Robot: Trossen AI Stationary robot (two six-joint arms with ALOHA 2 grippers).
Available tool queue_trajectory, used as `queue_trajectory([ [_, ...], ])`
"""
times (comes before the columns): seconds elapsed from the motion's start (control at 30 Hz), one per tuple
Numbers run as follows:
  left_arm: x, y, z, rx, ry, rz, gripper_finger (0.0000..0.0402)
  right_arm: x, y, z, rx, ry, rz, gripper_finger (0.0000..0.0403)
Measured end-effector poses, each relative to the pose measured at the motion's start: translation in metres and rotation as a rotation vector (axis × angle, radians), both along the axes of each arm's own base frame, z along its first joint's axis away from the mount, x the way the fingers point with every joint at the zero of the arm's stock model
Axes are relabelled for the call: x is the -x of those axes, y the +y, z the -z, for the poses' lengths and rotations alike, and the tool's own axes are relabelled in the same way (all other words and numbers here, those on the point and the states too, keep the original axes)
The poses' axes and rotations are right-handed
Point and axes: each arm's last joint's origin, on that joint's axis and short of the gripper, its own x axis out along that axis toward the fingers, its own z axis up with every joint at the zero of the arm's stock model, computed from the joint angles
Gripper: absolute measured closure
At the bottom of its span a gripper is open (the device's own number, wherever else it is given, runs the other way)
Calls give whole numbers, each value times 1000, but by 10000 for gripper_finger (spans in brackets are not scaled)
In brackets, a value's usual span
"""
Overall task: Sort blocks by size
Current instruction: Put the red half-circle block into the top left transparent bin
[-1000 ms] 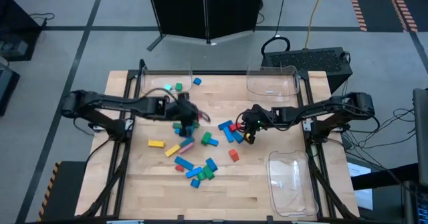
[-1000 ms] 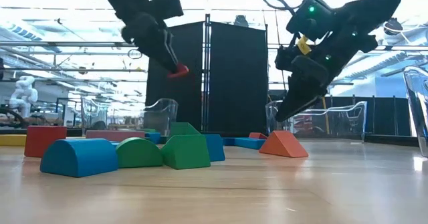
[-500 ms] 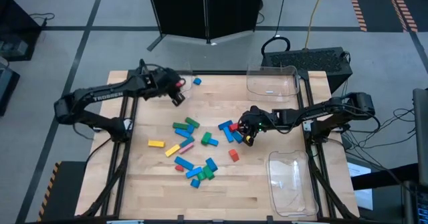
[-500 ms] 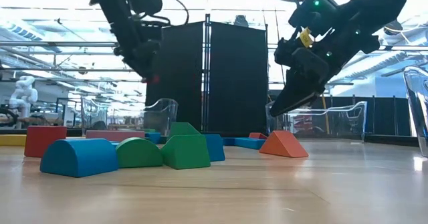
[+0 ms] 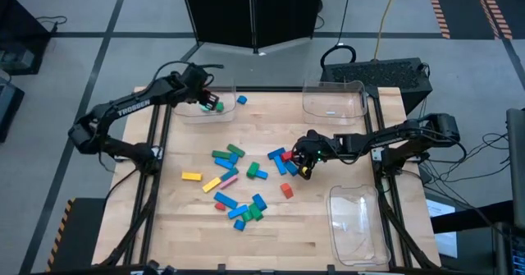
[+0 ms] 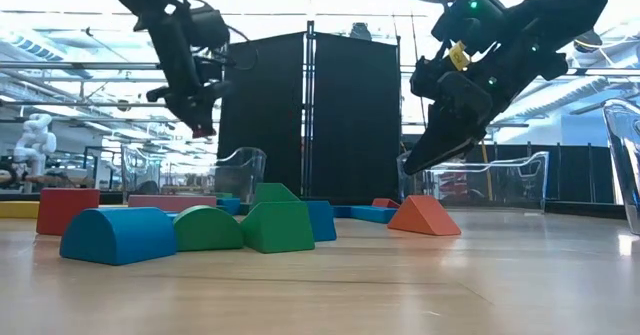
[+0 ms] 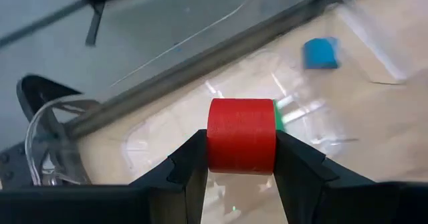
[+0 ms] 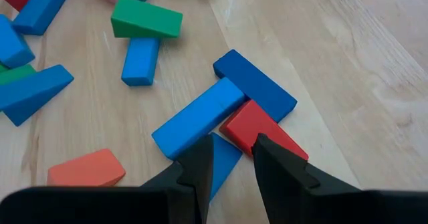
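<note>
Swung from mid-table to the far-left tray (image 5: 184,111), left hand (image 7: 241,174) grips a red block (image 7: 241,135) between its fingers.

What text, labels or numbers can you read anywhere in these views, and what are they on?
"TROSSEN": white letters on the left arm, high view.
Right arm: no lettering readable.
Blocks, including the red block in the left gripper: no markings.
Trays and table: no labels visible.
Room behind, low view: nothing legible.
</note>
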Motion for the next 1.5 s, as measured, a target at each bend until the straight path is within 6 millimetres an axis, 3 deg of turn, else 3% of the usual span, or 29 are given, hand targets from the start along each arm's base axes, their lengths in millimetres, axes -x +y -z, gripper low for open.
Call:
queue_trajectory([
  [0.37,10,34,37,161,42,-74,258,0,0,0,0,1,0,303],
  [0.73,13,49,67,263,96,-95,258,0,0,0,0,2,0,303],
  [1.5,17,50,77,310,185,-3,251,1,0,1,0,10,0,303],
])
